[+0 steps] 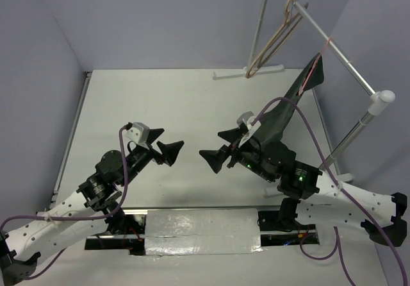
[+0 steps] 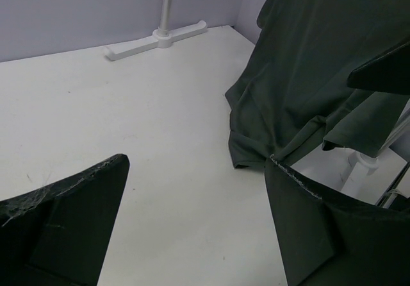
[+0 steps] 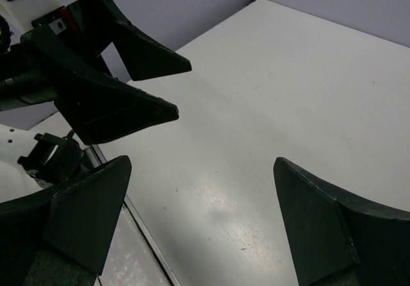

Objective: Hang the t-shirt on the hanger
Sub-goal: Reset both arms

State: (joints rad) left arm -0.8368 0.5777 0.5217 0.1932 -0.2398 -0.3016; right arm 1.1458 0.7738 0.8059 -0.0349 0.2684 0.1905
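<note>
Left gripper (image 1: 165, 143) and right gripper (image 1: 218, 147) are both spread and empty, tips facing each other over mid-worktop (image 1: 160, 100), toward the near edge. The t-shirt (image 1: 288, 106) hangs on the pink hanger (image 1: 318, 58) from the rail (image 1: 349, 60) by the far right corner — hem hanging down behind the right arm, purple cable (image 1: 285, 100) crossing it. Risk: any right-arm move could drag the hem or cable, pulling the shirt off one shoulder or unhooking the hanger. Hook seating is too small to judge.
</note>
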